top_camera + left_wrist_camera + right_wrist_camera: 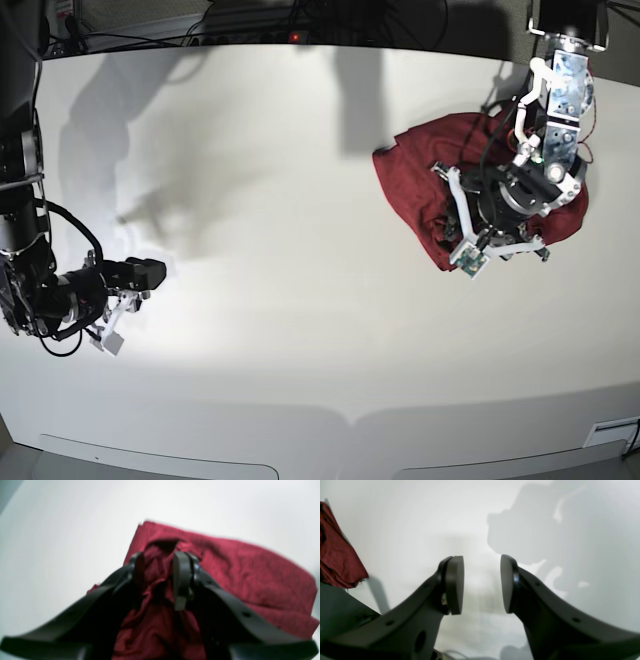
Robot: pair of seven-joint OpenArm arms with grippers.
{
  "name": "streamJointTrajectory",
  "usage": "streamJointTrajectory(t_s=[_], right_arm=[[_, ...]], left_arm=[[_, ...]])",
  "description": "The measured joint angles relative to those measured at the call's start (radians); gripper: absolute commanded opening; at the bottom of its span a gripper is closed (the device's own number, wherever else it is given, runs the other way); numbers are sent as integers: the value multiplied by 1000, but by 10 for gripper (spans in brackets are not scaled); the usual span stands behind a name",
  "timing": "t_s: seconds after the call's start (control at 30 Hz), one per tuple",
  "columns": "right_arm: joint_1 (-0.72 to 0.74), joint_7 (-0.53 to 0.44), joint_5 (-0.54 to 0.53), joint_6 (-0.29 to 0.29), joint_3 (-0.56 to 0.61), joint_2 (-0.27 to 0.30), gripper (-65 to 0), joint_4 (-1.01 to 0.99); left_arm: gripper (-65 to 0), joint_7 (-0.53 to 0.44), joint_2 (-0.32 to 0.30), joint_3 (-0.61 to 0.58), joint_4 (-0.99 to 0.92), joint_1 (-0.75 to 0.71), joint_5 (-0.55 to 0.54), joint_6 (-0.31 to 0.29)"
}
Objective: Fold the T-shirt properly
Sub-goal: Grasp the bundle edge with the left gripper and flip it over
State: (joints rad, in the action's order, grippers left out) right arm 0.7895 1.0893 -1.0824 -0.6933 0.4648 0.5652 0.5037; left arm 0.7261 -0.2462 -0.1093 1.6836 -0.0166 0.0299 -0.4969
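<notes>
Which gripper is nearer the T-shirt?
Left. The left gripper is part open over the T-shirt; the right gripper hangs open over bare table, far off.

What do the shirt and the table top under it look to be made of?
The T-shirt: thin, soft knit cloth, matte maroon, judging by its fine wrinkles and limp bunching below the left gripper's pads. The table: smooth white hard surface, probably laminate or painted board; it shows crisp shadows and faint sheen.

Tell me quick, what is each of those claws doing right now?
Left gripper: part open above the maroon T-shirt.
Right gripper: open and empty, above the bare white table, away from the shirt.
</notes>
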Motion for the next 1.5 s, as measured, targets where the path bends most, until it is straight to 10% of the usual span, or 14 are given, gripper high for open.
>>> streamJointTrajectory(t_s=[0.8, 1.5], right_arm=[[0, 0, 0, 0, 0, 0, -406, 0], [0, -8, -42, 0, 0, -2, -406, 0]], left_arm=[[-650, -71, -2, 0, 0, 22, -72, -27], [-650, -279, 82, 3, -483, 359, 36, 255]])
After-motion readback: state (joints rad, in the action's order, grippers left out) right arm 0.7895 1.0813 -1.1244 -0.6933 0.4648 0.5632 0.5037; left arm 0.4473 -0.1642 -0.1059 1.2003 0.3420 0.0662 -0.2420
